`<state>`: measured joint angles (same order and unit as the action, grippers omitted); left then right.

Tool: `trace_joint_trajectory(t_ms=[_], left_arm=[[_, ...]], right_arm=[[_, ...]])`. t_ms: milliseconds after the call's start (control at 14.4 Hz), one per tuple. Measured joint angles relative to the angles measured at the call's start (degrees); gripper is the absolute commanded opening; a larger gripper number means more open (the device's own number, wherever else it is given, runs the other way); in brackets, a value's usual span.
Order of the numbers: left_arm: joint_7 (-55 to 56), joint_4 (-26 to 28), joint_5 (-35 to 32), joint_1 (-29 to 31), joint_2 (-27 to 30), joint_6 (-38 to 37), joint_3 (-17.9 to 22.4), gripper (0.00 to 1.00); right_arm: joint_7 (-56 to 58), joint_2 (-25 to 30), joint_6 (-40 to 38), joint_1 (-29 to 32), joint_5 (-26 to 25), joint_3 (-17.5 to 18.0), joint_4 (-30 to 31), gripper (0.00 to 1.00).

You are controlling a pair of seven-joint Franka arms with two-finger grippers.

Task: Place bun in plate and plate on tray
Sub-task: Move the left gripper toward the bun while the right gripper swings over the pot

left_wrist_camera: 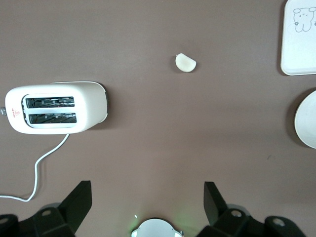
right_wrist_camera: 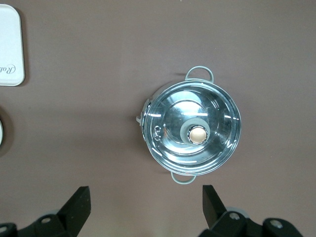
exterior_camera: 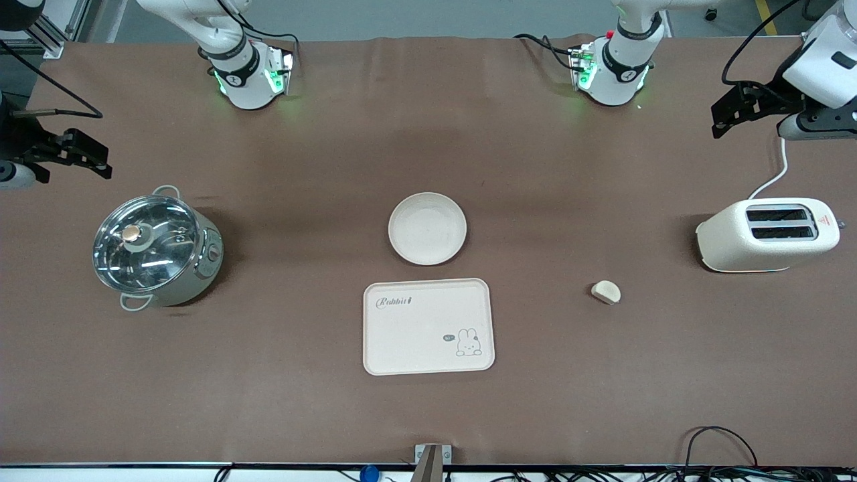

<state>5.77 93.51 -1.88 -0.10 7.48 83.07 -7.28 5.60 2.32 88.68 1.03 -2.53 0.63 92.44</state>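
Note:
The bun (exterior_camera: 606, 292) lies on the brown table between the tray and the toaster; it also shows in the left wrist view (left_wrist_camera: 185, 63). The round plate (exterior_camera: 427, 227) stands empty at the table's middle. The tray (exterior_camera: 428, 326) with "Rabbit" lettering lies just nearer the front camera than the plate, also empty. My left gripper (exterior_camera: 724, 117) (left_wrist_camera: 147, 202) is open and empty, held high over the table by the toaster. My right gripper (exterior_camera: 100, 161) (right_wrist_camera: 145, 205) is open and empty, held high over the table by the pot.
A cream toaster (exterior_camera: 766, 234) with a white cord stands at the left arm's end of the table. A steel pot with a glass lid (exterior_camera: 155, 248) stands at the right arm's end. Cables hang along the table's near edge.

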Motion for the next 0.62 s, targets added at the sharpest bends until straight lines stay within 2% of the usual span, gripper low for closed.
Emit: trace_joint_trajectory(t_ms=[277, 623], left_arm=[[0.0, -1.0, 0.0, 0.1, -1.2, 0.0, 0.0, 1.00], [0.3, -4.2, 0.0, 0.2, -8.3, 0.4, 0.2, 1.00]], right_arm=[[0.0, 0.0, 0.0, 0.0, 0.0, 0.0, 0.0, 1.00], [0.0, 0.0, 0.2, -0.2, 0.0, 0.0, 0.0, 1.00]])
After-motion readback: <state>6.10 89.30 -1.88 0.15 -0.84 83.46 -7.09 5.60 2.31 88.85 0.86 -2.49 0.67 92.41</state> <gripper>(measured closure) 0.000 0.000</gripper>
